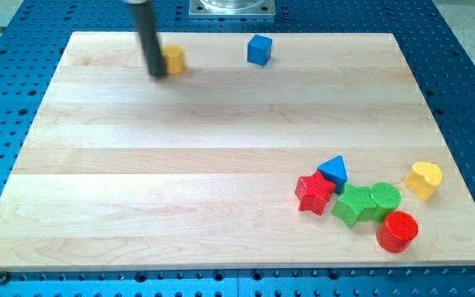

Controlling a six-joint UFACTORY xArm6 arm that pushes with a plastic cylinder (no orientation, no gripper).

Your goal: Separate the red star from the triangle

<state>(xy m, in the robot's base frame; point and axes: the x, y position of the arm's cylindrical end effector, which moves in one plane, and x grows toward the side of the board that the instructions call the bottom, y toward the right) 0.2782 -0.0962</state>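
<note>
The red star (314, 193) lies at the view's lower right, touching the blue triangle (333, 171) just above and to its right. The dark rod comes down from the view's top left. My tip (157, 74) rests on the board far from both, against the left side of a yellow block (173, 59) that it partly hides.
A green star (354, 205) and a green cylinder (383, 198) sit right of the red star, a red cylinder (397, 231) below them. A yellow heart (423, 179) lies further right. A blue cube (259, 49) sits near the top edge.
</note>
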